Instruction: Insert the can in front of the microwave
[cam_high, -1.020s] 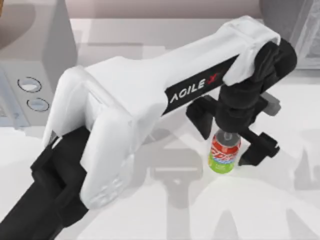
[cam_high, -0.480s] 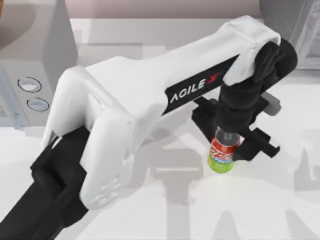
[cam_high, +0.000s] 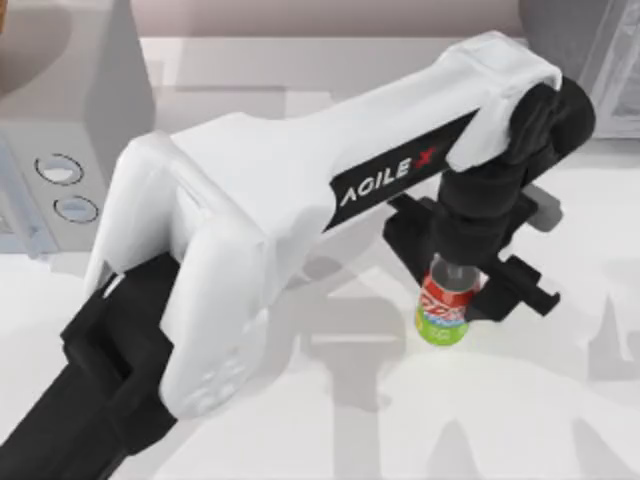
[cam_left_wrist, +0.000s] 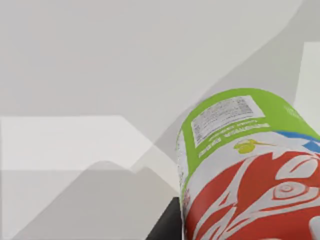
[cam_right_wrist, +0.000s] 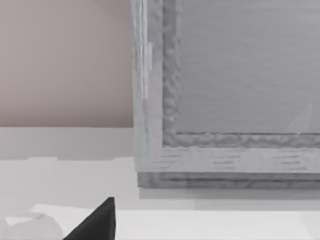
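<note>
The can (cam_high: 447, 303), red above and lime-green at the base, stands right of the table's middle. My left arm reaches across from the lower left, and its gripper (cam_high: 455, 290) comes down from above, shut on the can's upper part. The left wrist view shows the can (cam_left_wrist: 250, 170) close up, its green base toward the table. The microwave (cam_high: 60, 110), light grey with two round dials (cam_high: 60, 168), is at the far left, well apart from the can. A black fingertip (cam_right_wrist: 95, 222) of my right gripper shows in the right wrist view.
A darker speckled grey box (cam_high: 590, 40) stands at the back right corner; the right wrist view faces that grey box (cam_right_wrist: 225, 90). Bare white tabletop (cam_high: 300, 420) lies between the can and the microwave, under my left arm.
The left gripper's fingers have closed in on the can since one second ago, and the can has shifted slightly left. Little differs from half a second ago.
</note>
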